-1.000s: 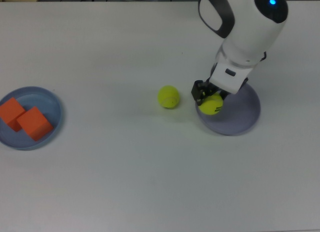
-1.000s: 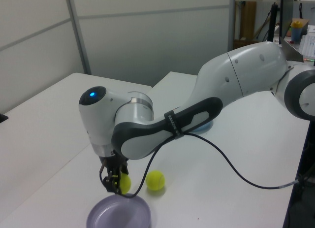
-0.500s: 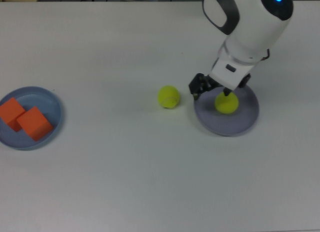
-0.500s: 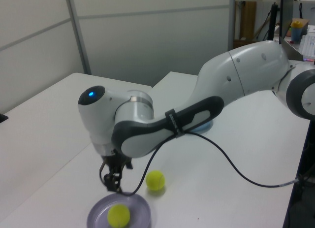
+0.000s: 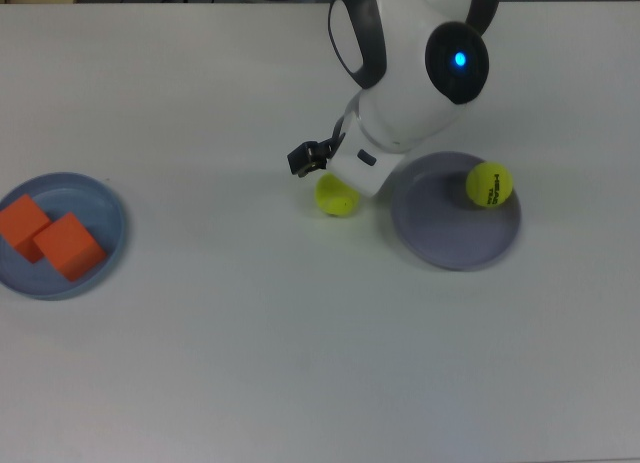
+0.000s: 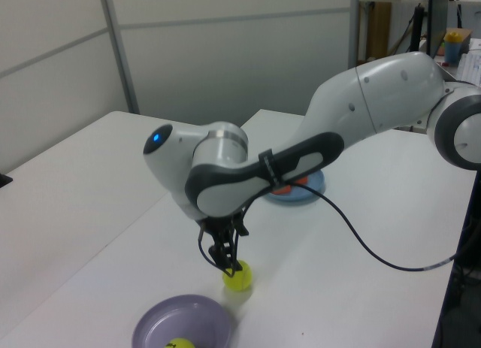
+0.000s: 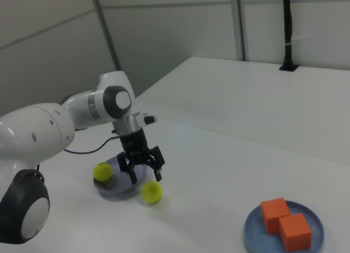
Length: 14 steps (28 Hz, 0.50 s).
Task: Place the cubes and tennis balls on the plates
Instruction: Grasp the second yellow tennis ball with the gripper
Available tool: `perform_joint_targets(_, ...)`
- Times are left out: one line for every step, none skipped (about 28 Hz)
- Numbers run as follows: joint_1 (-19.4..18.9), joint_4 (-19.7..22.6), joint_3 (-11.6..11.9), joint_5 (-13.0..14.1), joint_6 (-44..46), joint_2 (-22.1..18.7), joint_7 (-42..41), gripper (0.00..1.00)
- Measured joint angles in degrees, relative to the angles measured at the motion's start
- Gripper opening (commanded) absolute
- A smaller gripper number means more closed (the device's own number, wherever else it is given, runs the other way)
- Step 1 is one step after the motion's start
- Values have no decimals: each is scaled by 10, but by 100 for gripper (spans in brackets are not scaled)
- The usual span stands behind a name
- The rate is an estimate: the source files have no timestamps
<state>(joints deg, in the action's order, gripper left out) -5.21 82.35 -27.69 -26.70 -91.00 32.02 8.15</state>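
Gripper (image 7: 143, 172) shifted from lavender plate (image 5: 455, 245), apparently spread over loose ball (image 7: 151, 192).

The top view looks straight down on the white table (image 5: 250, 363). The left and right views look obliquely from opposite ends, fairly near. All share the lavender plate (image 5: 455, 245) (image 6: 161, 327) (image 7: 117, 190).

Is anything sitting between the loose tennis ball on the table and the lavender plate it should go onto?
Nothing visible does. The loose tennis ball lies on bare table beside the lavender plate, at the top view's left of it. The gripper hangs just above the ball. The other ball sits near the plate's far rim.
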Motion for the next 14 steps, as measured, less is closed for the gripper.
perform_joint_targets(-1, 4, 0, -2, 0, 2, 0, 100)
perform_joint_targets(-3, 9, 0, -3, 0, 4, 0, 100)
perform_joint_targets(-5, 13, 0, -6, 0, 7, 0, 100)
perform_joint_targets(-6, 15, 0, -8, 0, 10, 0, 100)
perform_joint_targets(-7, 17, 0, -11, 0, 12, 0, 100)
perform_joint_targets(-8, 18, 0, -18, 0, 17, 0, 100)
perform_joint_targets(-9, 19, 0, -22, 0, 21, 0, 100)
perform_joint_targets(-10, 19, 0, -30, -1, 25, 0, 100)
perform_joint_targets(-11, 19, 0, -38, -3, 29, 1, 99)
perform_joint_targets(-11, 19, 0, -45, -7, 33, 1, 87)
perform_joint_targets(-11, 19, 0, -52, -16, 38, 2, 73)
perform_joint_targets(-11, 19, 1, -55, -23, 40, 3, 56)
perform_joint_targets(-10, 18, 1, -56, -31, 43, 3, 40)
perform_joint_targets(-10, 18, 1, -57, -39, 44, 3, 23)
